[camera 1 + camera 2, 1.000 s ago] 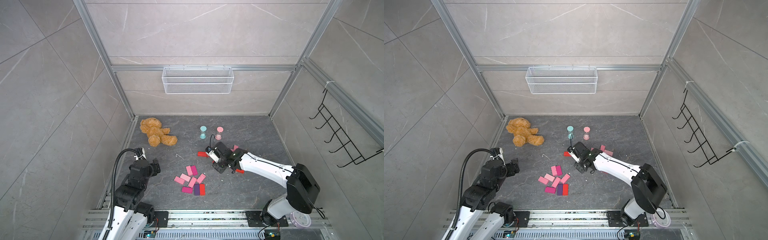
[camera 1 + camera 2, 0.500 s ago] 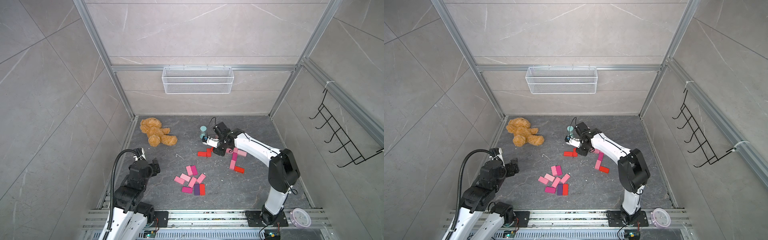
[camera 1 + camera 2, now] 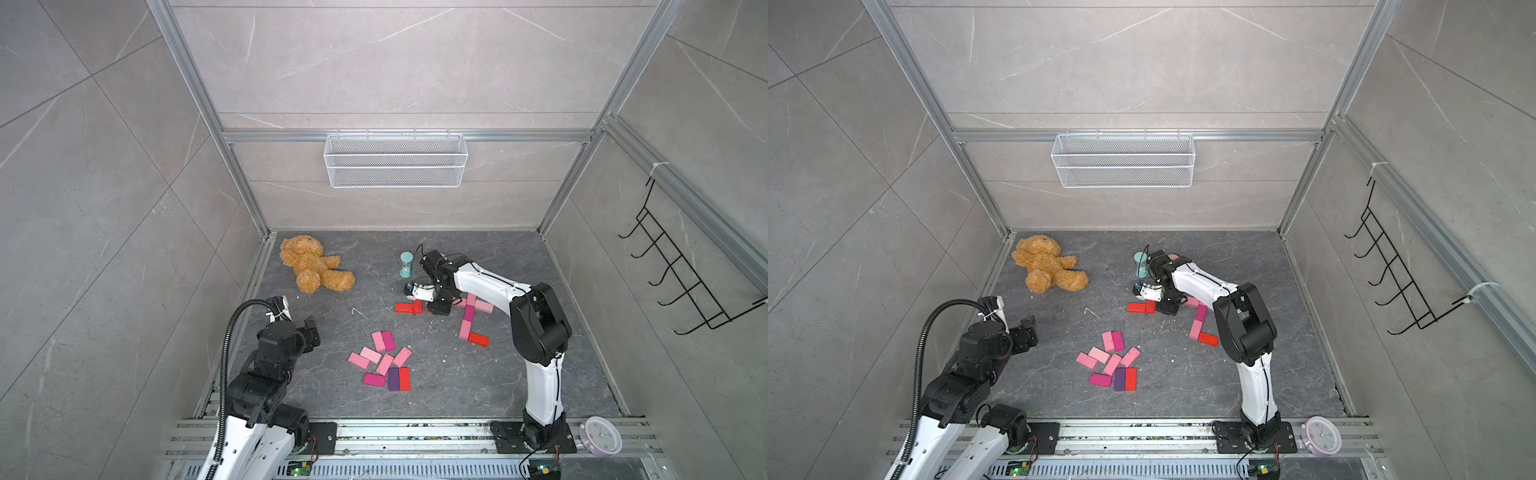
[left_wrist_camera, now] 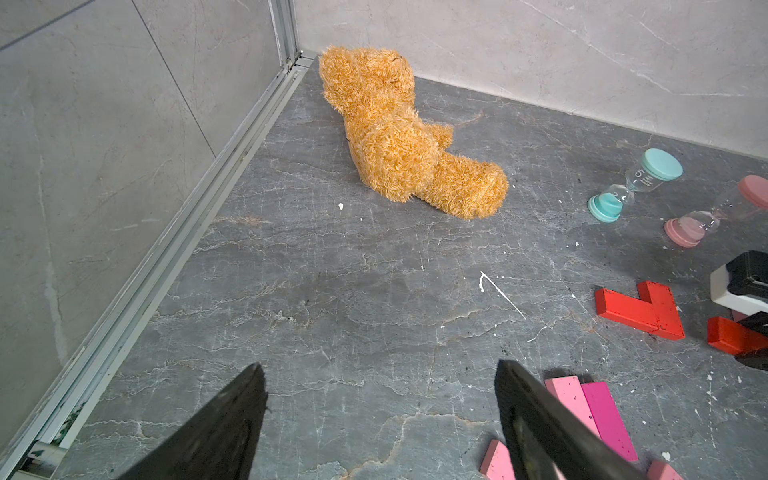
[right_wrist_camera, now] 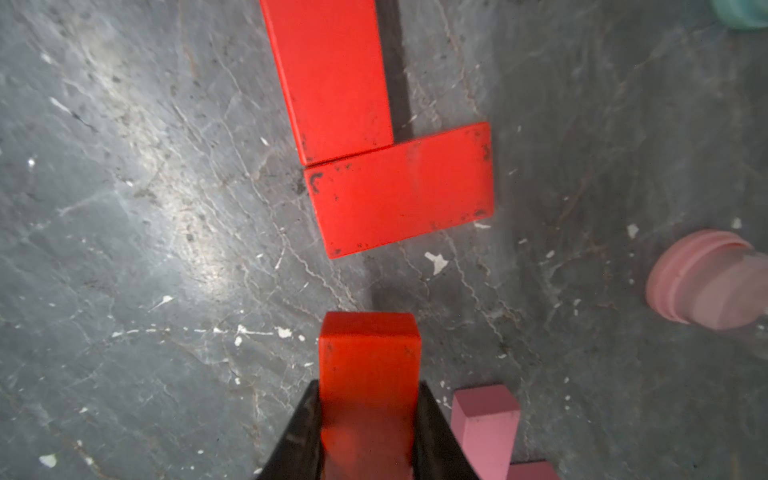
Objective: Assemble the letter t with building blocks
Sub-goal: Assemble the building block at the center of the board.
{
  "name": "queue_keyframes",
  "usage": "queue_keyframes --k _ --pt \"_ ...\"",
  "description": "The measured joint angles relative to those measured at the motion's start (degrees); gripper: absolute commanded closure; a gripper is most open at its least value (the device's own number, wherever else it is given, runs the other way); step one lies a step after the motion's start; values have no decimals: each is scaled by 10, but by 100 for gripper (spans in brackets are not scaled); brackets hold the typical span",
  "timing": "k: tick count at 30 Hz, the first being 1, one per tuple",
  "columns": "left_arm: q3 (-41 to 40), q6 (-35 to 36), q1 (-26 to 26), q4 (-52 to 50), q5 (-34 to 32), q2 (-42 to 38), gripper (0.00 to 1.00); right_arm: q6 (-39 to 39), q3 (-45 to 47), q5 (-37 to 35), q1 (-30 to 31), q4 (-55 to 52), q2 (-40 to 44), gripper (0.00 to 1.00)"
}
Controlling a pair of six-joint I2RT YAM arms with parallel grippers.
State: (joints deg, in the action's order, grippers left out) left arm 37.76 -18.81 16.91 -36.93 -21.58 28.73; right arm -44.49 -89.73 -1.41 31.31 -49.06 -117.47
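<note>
- Left wrist view showed a "5" printed on the glass of the teal hourglass timer (image 4: 636, 185); the smaller print beside it was too small to read.
- The right gripper (image 5: 368, 388) was clamped on a red block (image 5: 368, 353). This block was glossy with scuffed edges, and its long axis ran along the fingers.
- The held block's free end faced two red blocks (image 3: 408, 307) lying flat and touching in an L, just right of centre in the top left view and just left of centre in the top right view. One lay lengthwise left-right and the other crossed its right end.
- A loose cluster of blocks (image 3: 384, 363) in light pink, magenta, purple and red lay at lower centre, pointing various ways.
- A line of blocks (image 3: 468, 312), pink and magenta with red at its lower end, ran up-down at centre right.
- The left gripper (image 4: 376, 374) had its jaws spread wide and held nothing.
</note>
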Motion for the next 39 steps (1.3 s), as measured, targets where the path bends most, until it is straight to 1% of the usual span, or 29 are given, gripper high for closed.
queue_keyframes --k 17,18,21,22,33,37,39 --pt "0 0 0 0 -4 0 12 -1 -66 -3 0 -40 -71 98" --pt "0 0 0 0 -4 0 12 -1 -68 -3 1 -42 -72 97" --pt "0 0 0 0 -5 0 12 -1 -72 -7 3 -44 -75 84" --pt "0 0 0 0 -5 0 12 -1 -75 -8 3 -46 -77 81" --pt "0 0 0 0 -5 0 12 -1 -82 -27 14 -48 -85 65" --pt "0 0 0 0 -6 0 12 0 -83 -33 15 -47 -89 61" --pt "0 0 0 0 -6 0 12 1 -83 -38 16 -47 -89 60"
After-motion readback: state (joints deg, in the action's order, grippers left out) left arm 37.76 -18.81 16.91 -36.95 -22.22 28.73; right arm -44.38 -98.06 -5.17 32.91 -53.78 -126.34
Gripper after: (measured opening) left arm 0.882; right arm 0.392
